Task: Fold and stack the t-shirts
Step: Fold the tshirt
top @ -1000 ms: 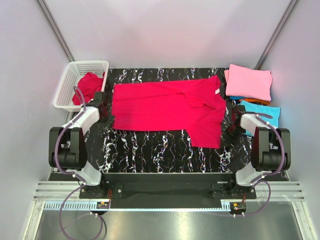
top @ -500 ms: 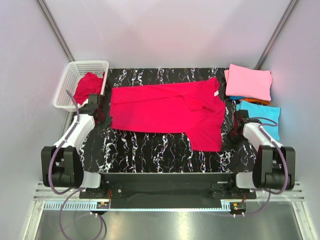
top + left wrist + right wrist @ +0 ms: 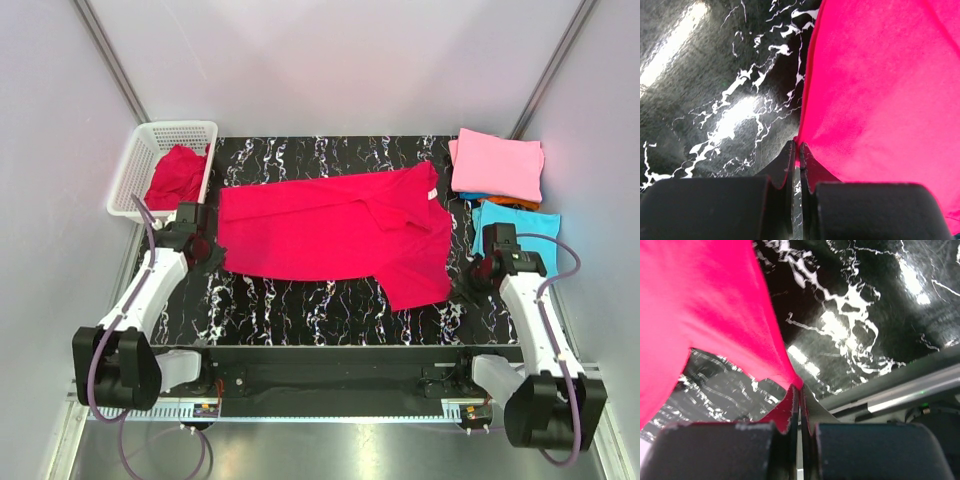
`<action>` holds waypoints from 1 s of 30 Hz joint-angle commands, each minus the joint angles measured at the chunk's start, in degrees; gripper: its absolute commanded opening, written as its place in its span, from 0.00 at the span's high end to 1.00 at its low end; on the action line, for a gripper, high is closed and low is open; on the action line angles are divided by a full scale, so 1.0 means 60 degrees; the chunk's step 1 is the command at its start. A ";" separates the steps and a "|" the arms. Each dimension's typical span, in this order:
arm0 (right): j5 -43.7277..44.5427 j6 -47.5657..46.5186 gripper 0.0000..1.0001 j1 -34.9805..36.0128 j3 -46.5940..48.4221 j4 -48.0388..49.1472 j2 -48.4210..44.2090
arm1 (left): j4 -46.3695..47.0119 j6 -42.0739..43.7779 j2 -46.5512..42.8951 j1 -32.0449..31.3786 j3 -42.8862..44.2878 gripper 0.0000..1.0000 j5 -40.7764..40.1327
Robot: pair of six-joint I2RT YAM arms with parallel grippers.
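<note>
- Since a second ago both arms have stretched out, elbows dropping toward me, and the crimson-red cloth t-shirt [image 3: 330, 232] has been dragged slightly askew on the black, white-veined marble bench [image 3: 300, 300].
- Overhead hides the grips. The wrist views show the left jaws pressed together on the shirt's left edge and the right jaws pinching its lifted near-right corner.
- The shirt lies spread mid-bench, long axis left to right, white-tagged neck end rightward.

I see one crimson t-shirt [image 3: 330, 235] spread out, slightly skewed, on the table [image 3: 300, 300]; a second crimson shirt [image 3: 178, 172] crumpled in the basket [image 3: 180, 127]; pink shirt [image 3: 497, 165], orange shirt [image 3: 515, 203] and turquoise shirt [image 3: 525, 222] folded far right.
</note>
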 commanded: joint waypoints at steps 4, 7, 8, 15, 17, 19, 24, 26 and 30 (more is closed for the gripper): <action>-0.0025 -0.0051 1.00 0.0061 0.0693 -0.1592 -0.1015 | -0.0518 -0.0256 -0.0796 -0.0316 -0.0160 1.00 -0.0440; 0.0004 -0.0197 1.00 0.0061 0.0722 -0.2032 -0.1367 | -0.0767 -0.0461 -0.1060 -0.0565 -0.0262 1.00 -0.0572; -0.0039 -0.0227 1.00 0.0075 0.0708 -0.2107 -0.1425 | -0.0899 -0.0578 -0.1235 -0.0638 -0.0320 1.00 -0.0601; -0.0171 -0.0505 1.00 0.0075 0.0883 -0.2065 -0.1295 | -0.1398 -0.1062 -0.1794 -0.1210 -0.0731 1.00 -0.0909; -0.0171 -0.0607 1.00 0.0075 0.1029 -0.1874 -0.0989 | -0.1471 -0.1091 -0.1765 -0.1210 -0.0702 1.00 -0.0997; -0.0143 -0.0739 1.00 0.0075 0.1175 -0.1522 -0.0681 | -0.1501 -0.1106 -0.1619 -0.1210 -0.0527 1.00 -0.1099; -0.0245 -0.1164 1.00 0.0075 0.2142 -0.0733 0.0359 | -0.1676 -0.1472 -0.1151 -0.1210 0.0000 1.00 -0.1407; -0.0288 -0.1354 1.00 0.0075 0.2522 -0.0483 0.0943 | -0.1647 -0.1531 -0.0858 -0.1210 0.0278 1.00 -0.1553; -0.0406 -0.1516 1.00 0.0075 0.2991 0.0336 0.1883 | -0.1501 -0.1531 -0.0037 -0.1181 0.0791 1.00 -0.1671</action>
